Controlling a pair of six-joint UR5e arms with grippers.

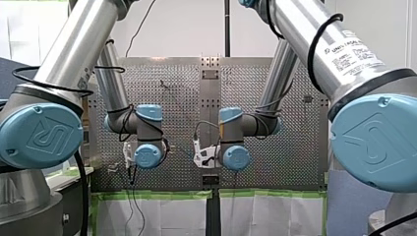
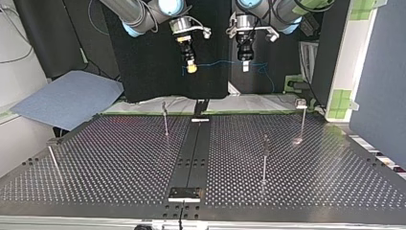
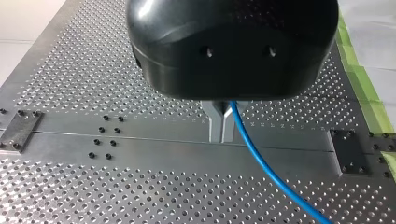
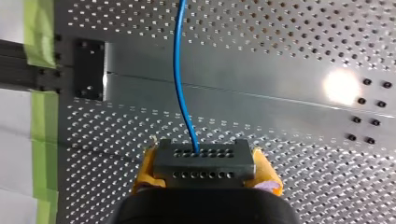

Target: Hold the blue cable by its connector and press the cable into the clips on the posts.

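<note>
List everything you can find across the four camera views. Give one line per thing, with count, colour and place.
blue cable: one, blue, stretched in the air between the two grippers.
connector: one, black, between my right gripper's yellow pads.
posts: four, thin metal, spread over the table.
perforated table: one, silver, with a plain strip down its middle.
green tape: strips, green, along the table's edge.
sheet: one, grey-blue, beside the table at the top view's left.
backdrop: one, black, behind the grippers in the top view.
my right gripper: one, yellow pads, shut on the connector.
my left gripper: one, black with metal fingers, shut on the blue cable.
</note>
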